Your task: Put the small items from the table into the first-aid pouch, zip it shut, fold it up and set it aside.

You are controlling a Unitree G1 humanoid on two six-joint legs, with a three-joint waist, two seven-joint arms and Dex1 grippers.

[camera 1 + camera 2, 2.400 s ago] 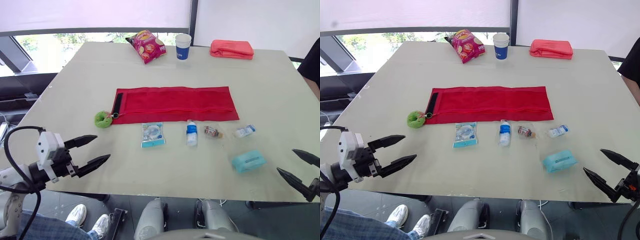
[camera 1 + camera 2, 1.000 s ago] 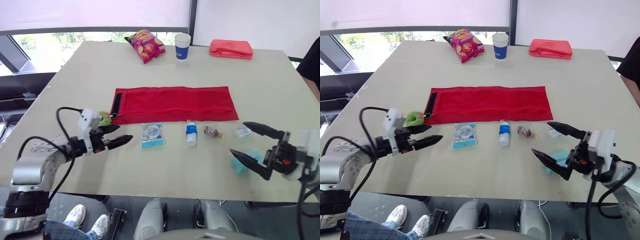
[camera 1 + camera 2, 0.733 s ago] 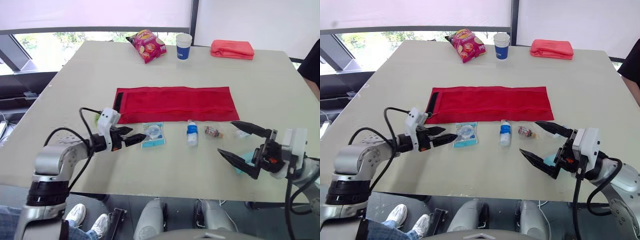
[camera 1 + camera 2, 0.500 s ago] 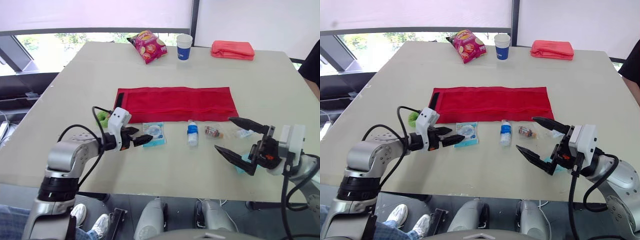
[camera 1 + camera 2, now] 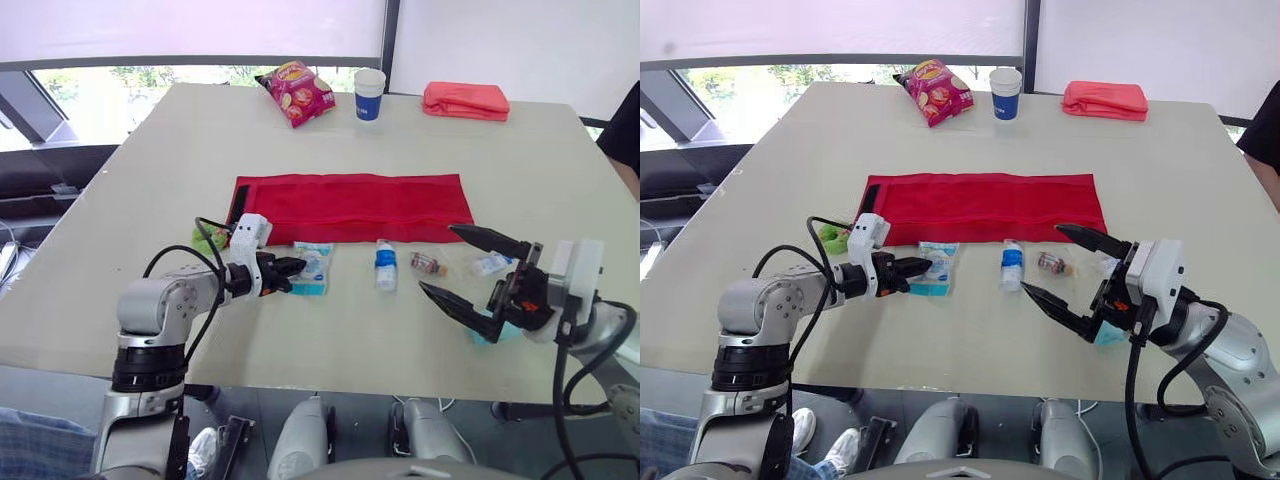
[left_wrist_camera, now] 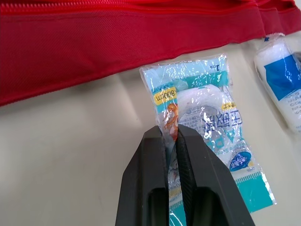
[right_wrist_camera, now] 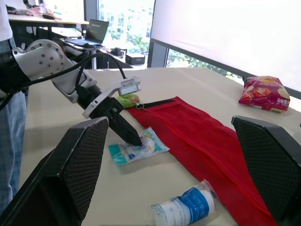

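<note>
Quick look from my remote station: the long red mesh pouch [image 5: 350,205] is lying flat and unfolded across the middle of the pale table [image 5: 150,160], with a fuzzy green round thing [image 5: 205,235] at its left end by the black strap. The small stuff sits in a row just on the near side of the pouch, none of it inside. From left to right there's a clear plastic packet with teal print [image 5: 312,268], a small white bottle with a blue label [image 5: 385,265] on its side, a tiny brown vial [image 5: 428,264] and a little clear tube [image 5: 490,264], plus a teal soft pack [image 5: 1106,334] nearer to me on the right, partly hidden behind my right arm. My left gripper [image 6: 171,134] is down at the packet's left edge with both black fingers pinched together on the plastic, so it's got hold of the packet, which is resting on the table. My right gripper [image 5: 437,258] hovers over the right part of the row with its jaws spread wide, gripping nothing. Along the far edge sit a red chip bag [image 5: 295,92], a blue and white paper cup [image 5: 370,93] and a folded coral cloth [image 5: 465,100].
</note>
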